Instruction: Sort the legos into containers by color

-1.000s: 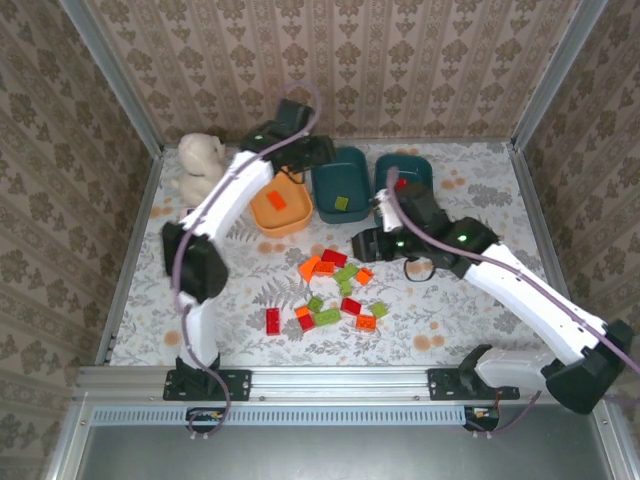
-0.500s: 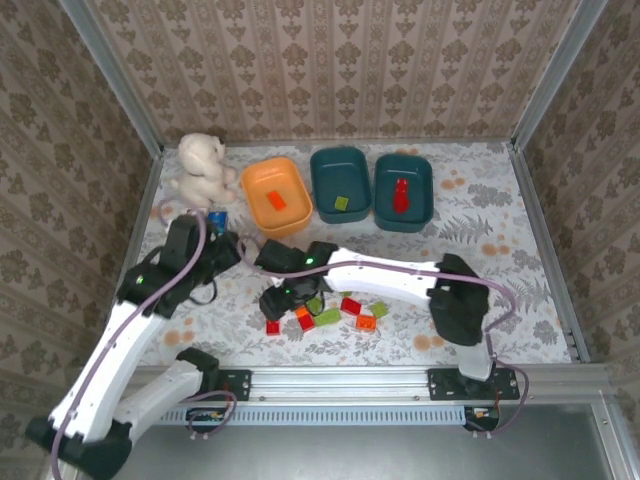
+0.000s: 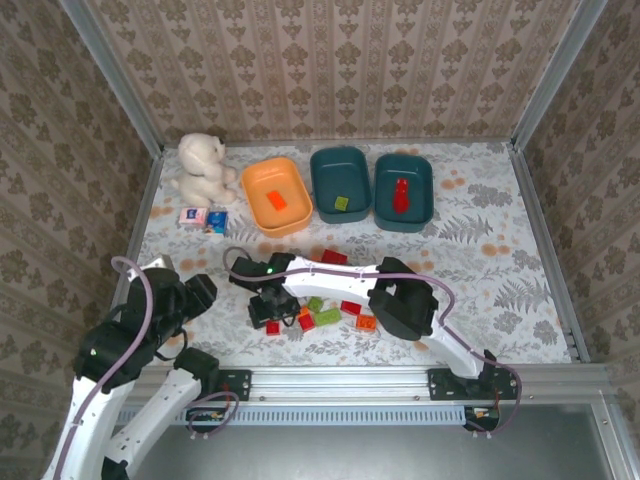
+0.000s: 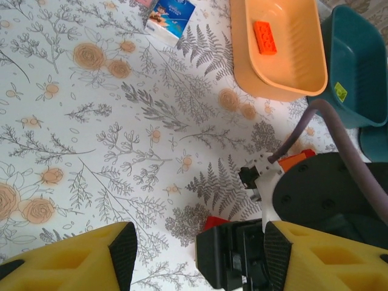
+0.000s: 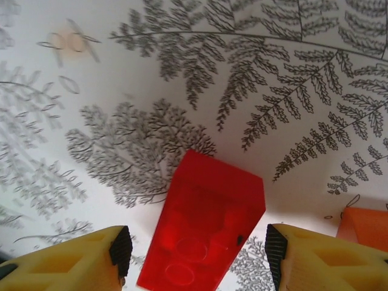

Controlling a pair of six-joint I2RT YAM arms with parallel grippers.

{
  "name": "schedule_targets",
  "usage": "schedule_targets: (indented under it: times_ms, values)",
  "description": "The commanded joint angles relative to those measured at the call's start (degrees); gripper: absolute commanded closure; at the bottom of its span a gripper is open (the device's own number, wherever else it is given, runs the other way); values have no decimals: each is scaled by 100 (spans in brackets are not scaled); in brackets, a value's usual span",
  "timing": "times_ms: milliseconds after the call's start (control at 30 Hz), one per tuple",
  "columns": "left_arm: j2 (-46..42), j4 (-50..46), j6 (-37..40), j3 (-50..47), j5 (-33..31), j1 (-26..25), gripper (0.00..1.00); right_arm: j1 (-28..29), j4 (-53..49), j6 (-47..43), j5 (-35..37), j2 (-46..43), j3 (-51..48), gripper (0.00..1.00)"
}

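Note:
A red brick (image 5: 203,224) lies flat on the table between the spread yellow fingers of my right gripper (image 5: 194,257), which is open around it without touching. From above, that gripper (image 3: 268,316) hovers at the left end of the loose pile of red, orange and green legos (image 3: 325,305). My left gripper (image 3: 193,293) hangs open and empty, pulled back to the near left; its wrist view (image 4: 200,264) looks down on the right gripper's black body. The orange tub (image 3: 262,178) holds an orange brick (image 3: 277,200). The middle teal tub (image 3: 325,170) holds a green brick, and the right teal tub (image 3: 420,212) holds red ones.
A white plush toy (image 3: 203,168) sits at the back left, with a small blue-and-white box (image 3: 203,218) in front of it. The right arm (image 3: 340,272) stretches across the table over the pile. An orange brick (image 5: 364,227) lies just right of the red one.
The left arm has drawn back from the orange tub to the near left. The right arm has swung left across the pile and lowered its open gripper around the red brick.

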Motion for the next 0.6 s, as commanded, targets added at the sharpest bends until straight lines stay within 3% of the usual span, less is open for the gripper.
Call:
schedule_targets:
  times_ms: [0,300,467,567]
  values:
    - [-49,-176,145,52,207,35,39,45,-470,433,141,275,322,38]
    - [-91,-61,258,-8,454,35,39,53,-459,356,456,260,674,68]
    - [-14,414,441,-306,943,32,39,-99,-668,8,1151,-441,760,73]
    - [129,906,463,-689,1496,27,38,-510,-769,-179,1574,-1183,412,73]
